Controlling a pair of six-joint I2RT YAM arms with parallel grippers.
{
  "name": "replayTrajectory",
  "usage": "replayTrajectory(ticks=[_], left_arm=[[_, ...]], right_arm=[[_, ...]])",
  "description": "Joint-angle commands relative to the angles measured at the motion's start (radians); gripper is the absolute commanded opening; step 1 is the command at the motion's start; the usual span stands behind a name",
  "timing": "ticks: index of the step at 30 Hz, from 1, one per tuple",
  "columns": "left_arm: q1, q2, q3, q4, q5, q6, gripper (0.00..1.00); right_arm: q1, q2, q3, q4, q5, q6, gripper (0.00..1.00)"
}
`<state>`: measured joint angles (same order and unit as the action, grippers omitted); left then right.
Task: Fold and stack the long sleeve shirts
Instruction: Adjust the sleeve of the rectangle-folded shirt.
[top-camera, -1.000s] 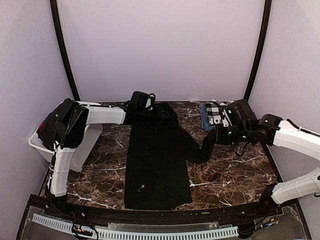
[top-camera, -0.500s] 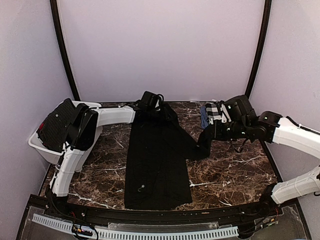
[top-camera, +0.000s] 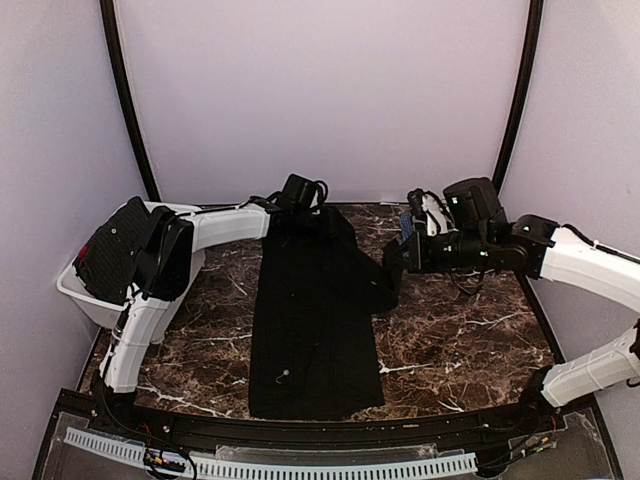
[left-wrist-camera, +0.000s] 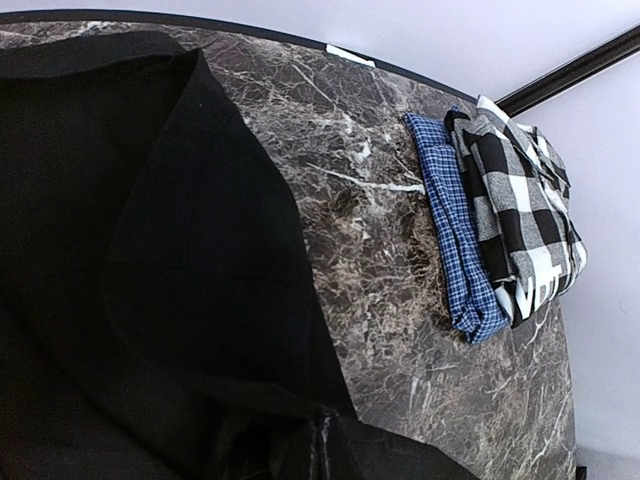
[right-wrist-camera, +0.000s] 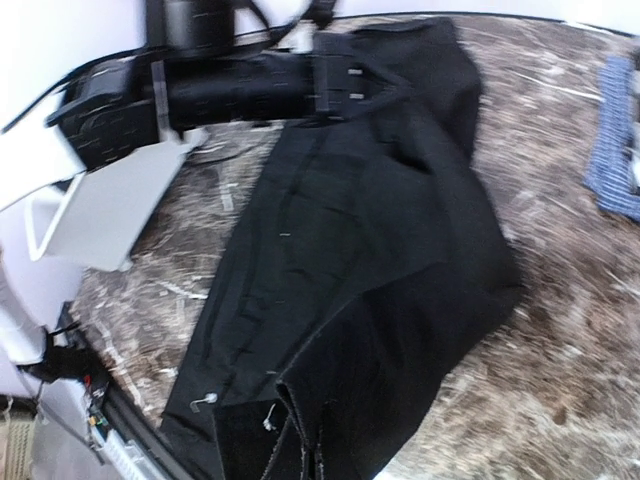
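A long black shirt (top-camera: 315, 320) lies lengthwise down the middle of the marble table (top-camera: 470, 340). My left gripper (top-camera: 303, 215) sits at its far end, shut on the black cloth; in the left wrist view the jaws (left-wrist-camera: 322, 450) pinch a fold of it. My right gripper (top-camera: 398, 264) is shut on the black sleeve and holds it lifted beside the shirt's right edge. In the right wrist view the sleeve hangs from the closed jaws (right-wrist-camera: 310, 455) over the shirt body (right-wrist-camera: 350, 230). A folded checked, blue-edged shirt (left-wrist-camera: 520, 210) rests at the back right (top-camera: 418, 228), half hidden behind the right arm.
A white plastic bin (top-camera: 85, 295) stands at the left table edge beside the left arm, with a dark heap (top-camera: 112, 250) over it. The left forearm (right-wrist-camera: 230, 85) stretches across the shirt's far end. Black frame posts rise at the back corners.
The left gripper slid a little right along the shirt's far end and shut on the cloth. The right gripper carried the sleeve leftward, toward the shirt's body, lifting it off the table.
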<state>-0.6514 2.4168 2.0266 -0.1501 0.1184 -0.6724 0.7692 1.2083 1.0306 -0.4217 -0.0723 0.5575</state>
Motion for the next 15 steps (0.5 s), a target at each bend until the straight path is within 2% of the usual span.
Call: replayTrajectory(ticks=[1,10,15], left_arm=[[0.053,-0.035,0.024,-0.050,0.054,0.054,0.00],[0.180,-0.036,0.025,-0.061,0.212,0.112,0.00],[0.221,-0.036,0.032,-0.083,0.265,0.176,0.00]], right_arm=[[0.049,0.057,0.096,0.140,-0.168,-0.076,0.00],[0.131,0.265,0.361,0.223,-0.321,-0.148,0.00],[0.136,0.321,0.454,0.205,-0.341,-0.162,0.00]])
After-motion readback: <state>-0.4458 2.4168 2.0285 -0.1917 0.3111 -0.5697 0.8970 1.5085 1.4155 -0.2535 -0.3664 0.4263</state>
